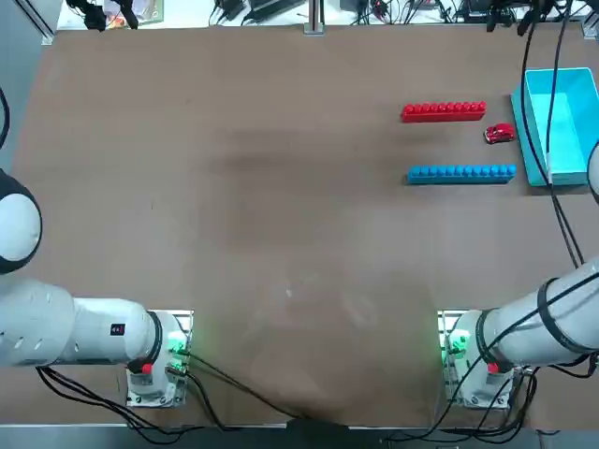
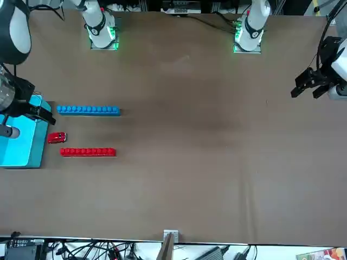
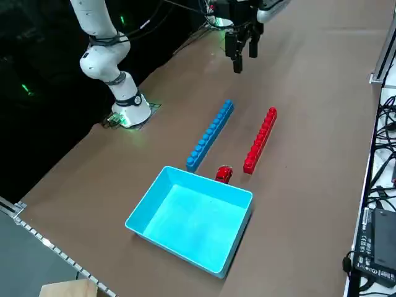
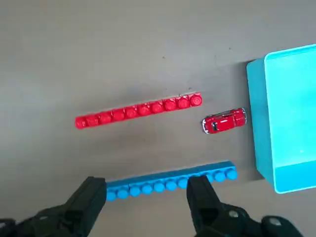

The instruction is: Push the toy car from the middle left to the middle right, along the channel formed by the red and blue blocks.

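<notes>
- While the right claw hangs above the surface, its two fingers stand open, with a wide gap between them
- Toy car sits at the right end of the channel, just past the red bar and level with the right end of the blue bar
- Light-blue open box lies just beside the car, on its right

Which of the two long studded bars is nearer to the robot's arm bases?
The blue bar, between the arm bases and the red toy car; the red bar lies beyond. The right gripper hovers open above the table.
</notes>
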Motion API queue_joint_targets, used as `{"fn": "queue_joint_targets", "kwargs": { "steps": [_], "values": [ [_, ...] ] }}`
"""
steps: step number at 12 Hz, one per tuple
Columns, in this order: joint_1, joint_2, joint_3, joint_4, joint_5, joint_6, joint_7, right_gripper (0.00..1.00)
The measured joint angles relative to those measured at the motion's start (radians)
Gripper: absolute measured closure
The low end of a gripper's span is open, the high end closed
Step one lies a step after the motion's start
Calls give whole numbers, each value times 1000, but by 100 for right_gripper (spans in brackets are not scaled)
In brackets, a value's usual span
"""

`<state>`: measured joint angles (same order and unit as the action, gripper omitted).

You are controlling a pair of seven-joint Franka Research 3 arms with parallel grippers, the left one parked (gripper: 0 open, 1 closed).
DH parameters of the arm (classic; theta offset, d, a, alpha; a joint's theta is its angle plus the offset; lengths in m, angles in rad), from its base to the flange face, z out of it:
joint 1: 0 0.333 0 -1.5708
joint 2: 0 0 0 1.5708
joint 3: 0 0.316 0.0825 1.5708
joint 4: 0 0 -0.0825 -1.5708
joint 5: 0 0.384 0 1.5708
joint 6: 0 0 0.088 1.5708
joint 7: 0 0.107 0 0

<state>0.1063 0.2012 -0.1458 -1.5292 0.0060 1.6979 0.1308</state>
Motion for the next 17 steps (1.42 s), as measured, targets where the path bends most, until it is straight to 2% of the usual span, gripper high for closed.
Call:
{"fn": "queue_joint_targets", "kwargs": {
  "steps": [5,9,13,14,15,17],
  "values": [
    [-10,-71,4,0,1,-65,-89,0],
    [-10,-97,36,0,2,-67,-89,0],
    [-15,-125,47,-1,2,-82,-90,0],
    [-40,-143,88,-4,2,-109,-90,0],
    [-54,-151,110,-9,2,-118,-88,0],
    [-73,-170,131,-32,2,-120,-87,0]
  ]
}}
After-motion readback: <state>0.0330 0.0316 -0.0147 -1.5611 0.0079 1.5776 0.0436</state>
